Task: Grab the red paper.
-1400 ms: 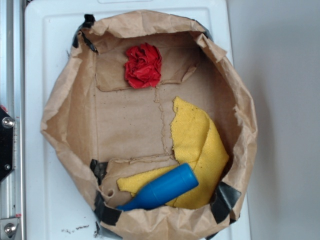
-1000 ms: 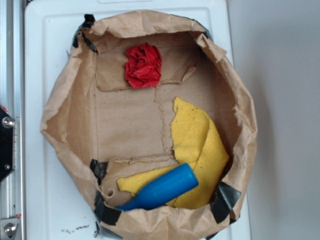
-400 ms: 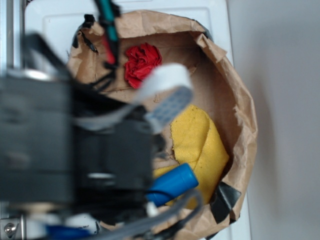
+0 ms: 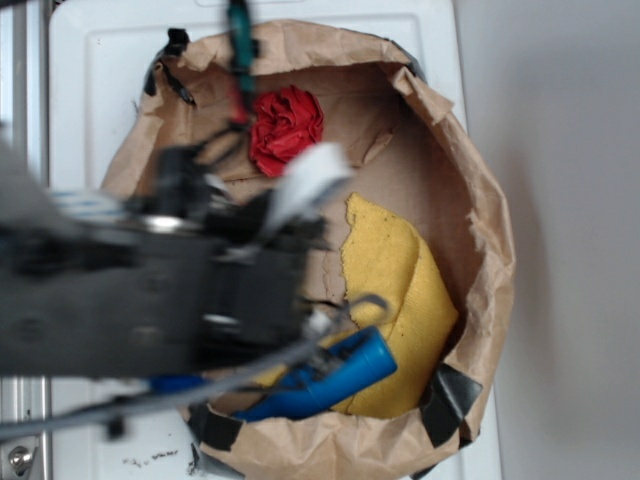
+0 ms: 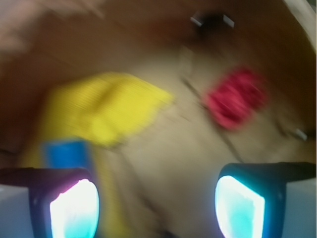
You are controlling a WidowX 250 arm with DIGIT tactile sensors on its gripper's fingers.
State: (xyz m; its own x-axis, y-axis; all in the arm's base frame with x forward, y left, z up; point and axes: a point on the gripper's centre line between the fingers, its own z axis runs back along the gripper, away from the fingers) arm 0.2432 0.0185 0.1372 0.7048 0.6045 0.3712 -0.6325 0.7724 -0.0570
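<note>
Arm has swung over the paper bag (image 4: 470,180); claw (image 5: 156,208) spread wide, red paper (image 4: 286,129) untouched

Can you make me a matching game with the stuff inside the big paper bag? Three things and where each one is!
Things:
1. red paper
2. yellow cloth
3. blue bottle

Places in the brown paper bag, seen from the exterior view:
A. lying on the cloth at the bottom edge
B. alone near the top
C. spread along the right side

Pairs: 1-B, 2-C, 3-A
</note>
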